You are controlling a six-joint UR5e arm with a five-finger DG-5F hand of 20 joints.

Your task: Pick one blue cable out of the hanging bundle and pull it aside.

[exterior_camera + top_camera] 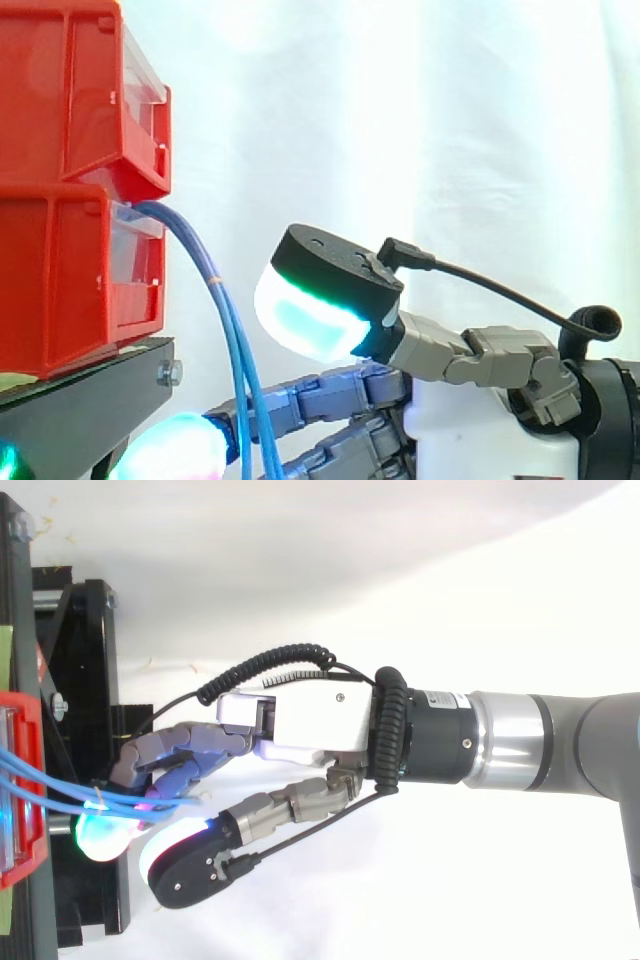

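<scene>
White curtain [450, 120] behind; at the front edge of the red bins [70, 120], your hand [300, 720] curls its fingers [175, 748] round the blue cables [232, 340], thumb apart.

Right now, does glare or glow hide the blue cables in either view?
Side view: the bright curtain is washed out, yet the blue cables stand out against it. Top view: the hand's glow bleaches them where they reach it.
</scene>
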